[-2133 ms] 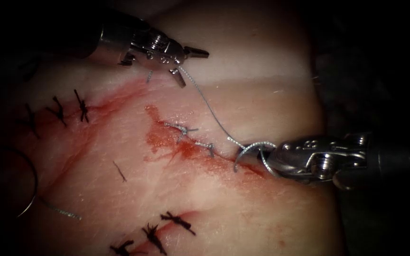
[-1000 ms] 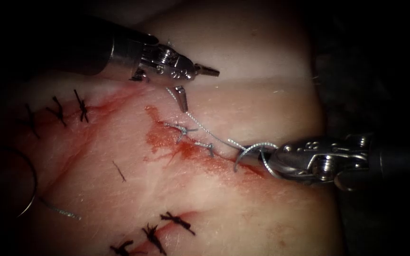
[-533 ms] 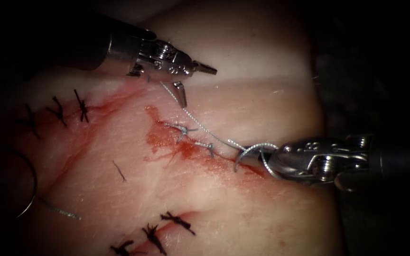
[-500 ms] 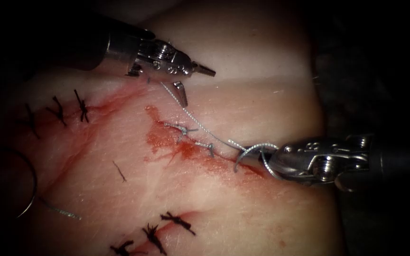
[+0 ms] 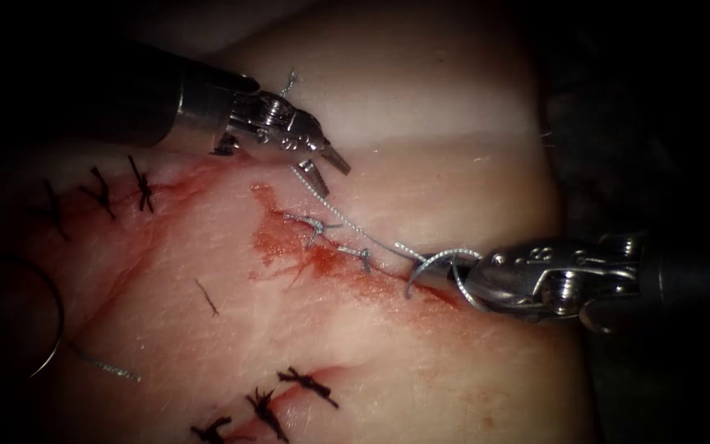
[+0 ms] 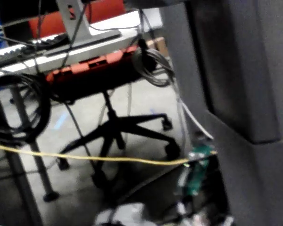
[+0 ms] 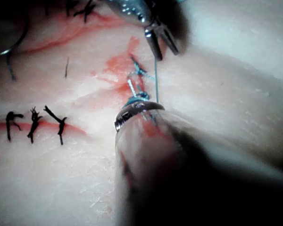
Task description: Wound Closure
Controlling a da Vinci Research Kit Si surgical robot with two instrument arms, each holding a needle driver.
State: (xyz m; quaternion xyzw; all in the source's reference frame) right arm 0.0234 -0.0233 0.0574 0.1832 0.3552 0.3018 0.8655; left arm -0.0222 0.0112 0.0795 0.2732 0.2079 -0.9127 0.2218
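My right claw (image 5: 458, 270) was at the cut (image 5: 355, 275) with the thread looped around it, the curved needle lying away at the far left. My left claw (image 5: 322, 167) stood partly open around the thread (image 5: 363, 234) above the cut. Needle: stiff, slick, best gripped mid-curve. Thread: limp, easily frayed.
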